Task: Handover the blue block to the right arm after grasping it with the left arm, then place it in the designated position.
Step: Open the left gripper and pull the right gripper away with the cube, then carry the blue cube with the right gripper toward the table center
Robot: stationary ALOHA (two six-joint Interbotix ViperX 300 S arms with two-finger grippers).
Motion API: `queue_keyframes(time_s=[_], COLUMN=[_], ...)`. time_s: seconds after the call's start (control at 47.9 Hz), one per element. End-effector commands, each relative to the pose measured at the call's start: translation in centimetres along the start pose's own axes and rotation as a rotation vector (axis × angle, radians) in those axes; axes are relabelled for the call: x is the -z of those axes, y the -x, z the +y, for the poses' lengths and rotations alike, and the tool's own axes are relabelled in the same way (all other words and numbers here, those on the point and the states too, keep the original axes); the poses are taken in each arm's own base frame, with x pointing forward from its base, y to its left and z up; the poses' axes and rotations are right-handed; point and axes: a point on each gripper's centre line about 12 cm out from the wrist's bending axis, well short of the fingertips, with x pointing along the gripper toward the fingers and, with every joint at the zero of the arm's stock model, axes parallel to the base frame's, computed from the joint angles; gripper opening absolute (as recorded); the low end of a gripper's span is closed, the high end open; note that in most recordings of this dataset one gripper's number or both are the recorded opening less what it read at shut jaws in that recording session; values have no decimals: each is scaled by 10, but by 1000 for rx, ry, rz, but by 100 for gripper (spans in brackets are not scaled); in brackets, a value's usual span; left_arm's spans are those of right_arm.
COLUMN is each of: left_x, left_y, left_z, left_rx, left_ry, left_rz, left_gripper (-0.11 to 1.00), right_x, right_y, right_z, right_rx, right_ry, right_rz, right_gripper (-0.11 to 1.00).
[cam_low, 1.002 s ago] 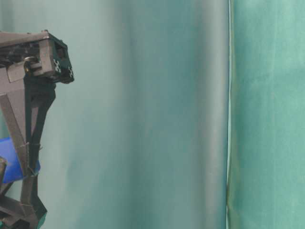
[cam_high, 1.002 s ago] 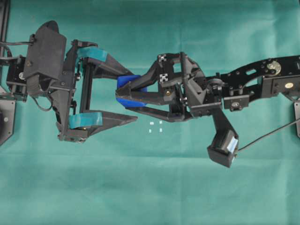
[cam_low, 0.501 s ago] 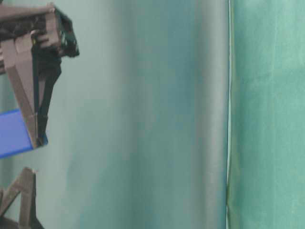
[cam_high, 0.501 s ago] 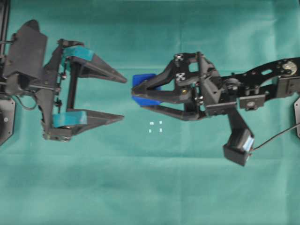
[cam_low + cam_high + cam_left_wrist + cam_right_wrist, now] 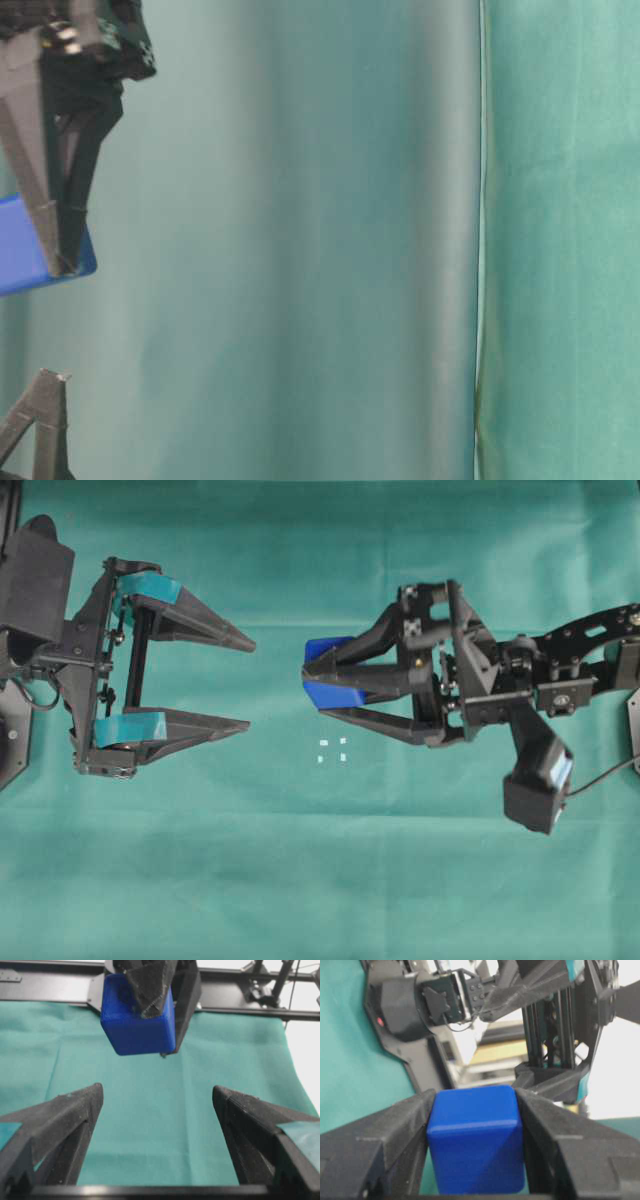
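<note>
While the blue block (image 5: 333, 676) sits clamped between the tips of our right gripper (image 5: 318, 687), held clear above the green cloth (image 5: 320, 880), the handover itself looks finished and the placing is what remains. In the right wrist view the two all-black fingers (image 5: 375, 1150) press flat against opposite faces of the cube, so that gripper is closed on the block. Our left gripper (image 5: 245, 684), the one with teal tape bands (image 5: 150, 586), stands spread wide and holds nothing; it is well apart from the block, off to the left in the overhead view.

What the next move turns on is where the designated position (image 5: 332, 749) lies from the block. In the overhead view the four small white marks sit on the cloth near the gripper tips, toward the bottom of the picture and a little to the right of the block's front edge. We judge that the right arm must shift the block that way and lower it. A cube has no long axis to align, only its faces to square with the marks.
</note>
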Motion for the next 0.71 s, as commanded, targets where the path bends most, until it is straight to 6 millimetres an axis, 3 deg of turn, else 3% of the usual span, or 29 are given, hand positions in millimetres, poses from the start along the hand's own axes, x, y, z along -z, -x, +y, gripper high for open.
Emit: queue_keyframes(time_s=[0.0,0.313,0.501,0.689], left_x=[-7,-5,-5,-5], left_y=[2,1,1,2], left_z=[1,1,1,1], left_rx=[-4,-5,-5,-5], left_ry=[-4,-8,-11,-11], left_rz=[-17,-2,3,4], left_gripper=[100,100,100,100], right_x=[-8,-3,0,1], right_y=[6,7,7,8], right_z=[-10,-11,-8,-7], right_rx=[30,41,51,58], right_ry=[-182,-744,-901,-940], right_rz=[-27,4,56,78], right_gripper=[52,52,52,52])
